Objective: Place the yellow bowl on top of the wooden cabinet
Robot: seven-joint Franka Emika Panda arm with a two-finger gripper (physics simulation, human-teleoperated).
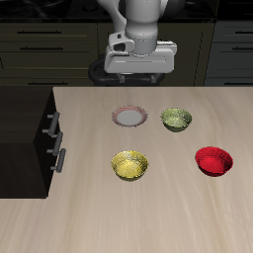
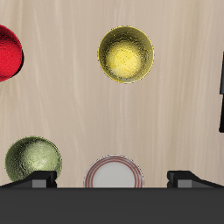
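White arm, grey-white end effector (image 1: 139,75), black fingers (image 2: 35,180).

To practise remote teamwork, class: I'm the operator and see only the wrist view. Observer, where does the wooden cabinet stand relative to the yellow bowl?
Observer: The wooden cabinet stands at the side edge of the table, beside the yellow bowl but apart from it.
Operator: Which way do its drawers face?
Observer: All three drawer fronts, each with a silver handle, face toward the yellow bowl.
Operator: How high is my gripper?
Observer: The gripper hangs open well above the table, near its back edge.
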